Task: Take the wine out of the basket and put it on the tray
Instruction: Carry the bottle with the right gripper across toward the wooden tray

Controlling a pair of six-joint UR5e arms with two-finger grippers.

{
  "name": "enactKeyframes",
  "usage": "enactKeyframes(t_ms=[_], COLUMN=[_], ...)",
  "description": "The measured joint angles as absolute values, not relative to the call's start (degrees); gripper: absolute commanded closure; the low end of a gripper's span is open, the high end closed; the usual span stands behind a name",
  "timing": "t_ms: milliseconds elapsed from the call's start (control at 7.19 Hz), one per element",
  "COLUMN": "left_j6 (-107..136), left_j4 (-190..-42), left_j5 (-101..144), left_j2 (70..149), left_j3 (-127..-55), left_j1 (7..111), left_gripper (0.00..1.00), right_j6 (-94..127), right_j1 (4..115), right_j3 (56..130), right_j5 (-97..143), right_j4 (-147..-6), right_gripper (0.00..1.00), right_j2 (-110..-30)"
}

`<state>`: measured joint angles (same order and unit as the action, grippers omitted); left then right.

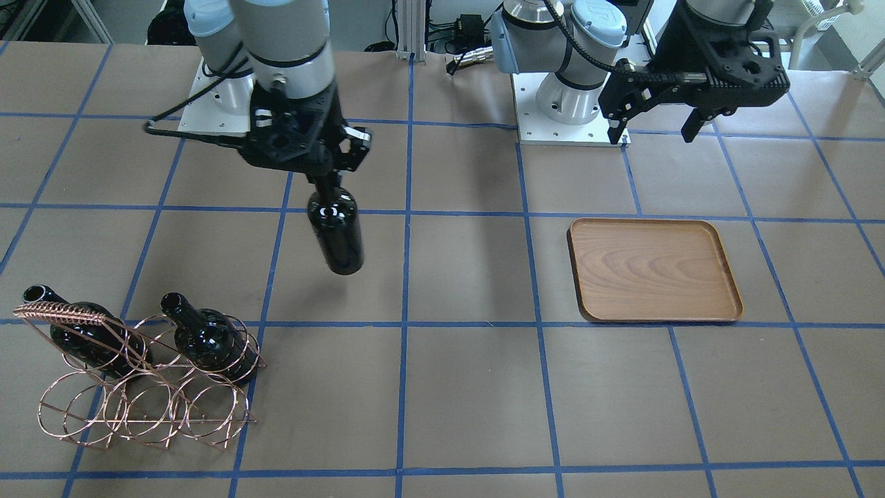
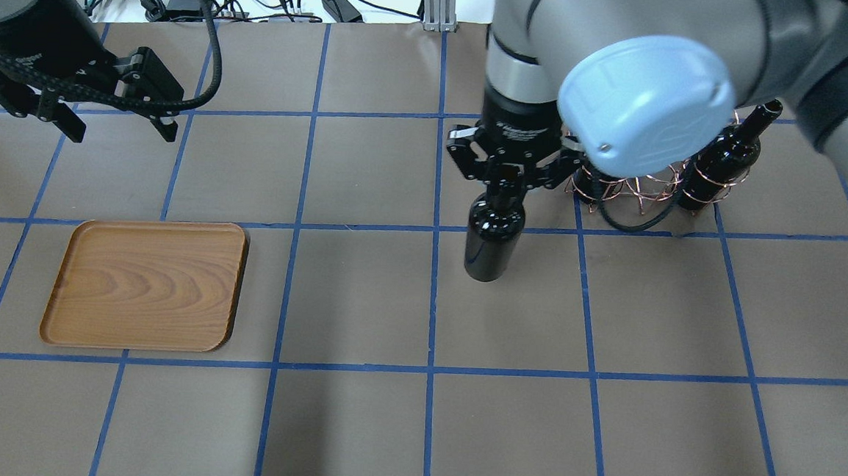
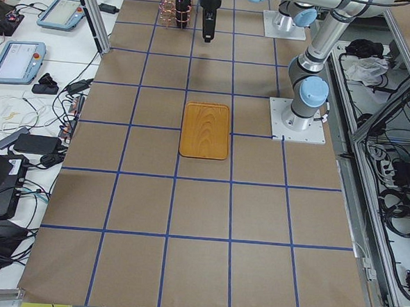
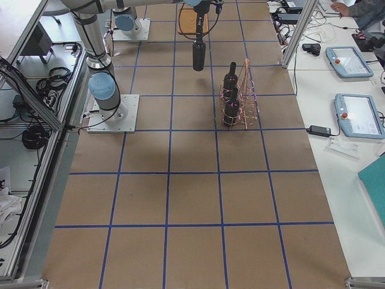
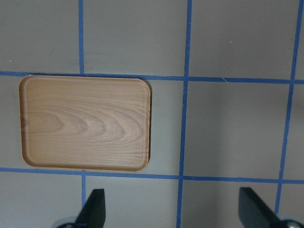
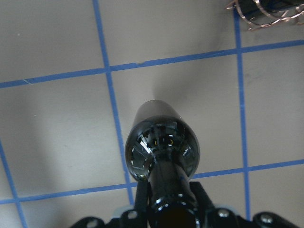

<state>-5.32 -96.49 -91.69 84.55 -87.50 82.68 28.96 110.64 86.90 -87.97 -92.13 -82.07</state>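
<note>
My right gripper [image 1: 325, 178] is shut on the neck of a near-black wine bottle [image 1: 337, 238], which hangs upright above the table; the pair also shows in the overhead view [image 2: 490, 238] and the right wrist view [image 6: 161, 147]. The copper wire basket [image 1: 59, 312] stands at the table's right end and holds two more bottles [image 1: 207, 339], [image 1: 83, 339]. In the overhead view the basket [image 2: 644, 189] is mostly hidden behind my right arm. The brown wooden tray [image 1: 653, 270] lies flat and bare on the left side. My left gripper [image 1: 657, 128] is open and empty, hovering beyond the tray [image 5: 85, 123].
The two arm bases [image 1: 567, 104] stand on white plates at the robot's edge of the table. Blue tape lines grid the brown tabletop. About one grid square separates the held bottle from the tray [image 2: 145, 283].
</note>
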Motion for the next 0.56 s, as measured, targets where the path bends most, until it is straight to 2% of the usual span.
enactKeyframes(t_ms=[557], left_j6=[-9.35], left_j4=[-96.69], left_j5=[-91.73], left_j2=[84.48], left_j3=[-87.22], left_j1=[80.5], left_gripper=[0.0], right_j6=[47.05], right_j1=[123.87], right_j3=[84.98], right_j5=[-85.31], right_j4=[-102.16], right_gripper=[0.84], right_j2=[-76.05])
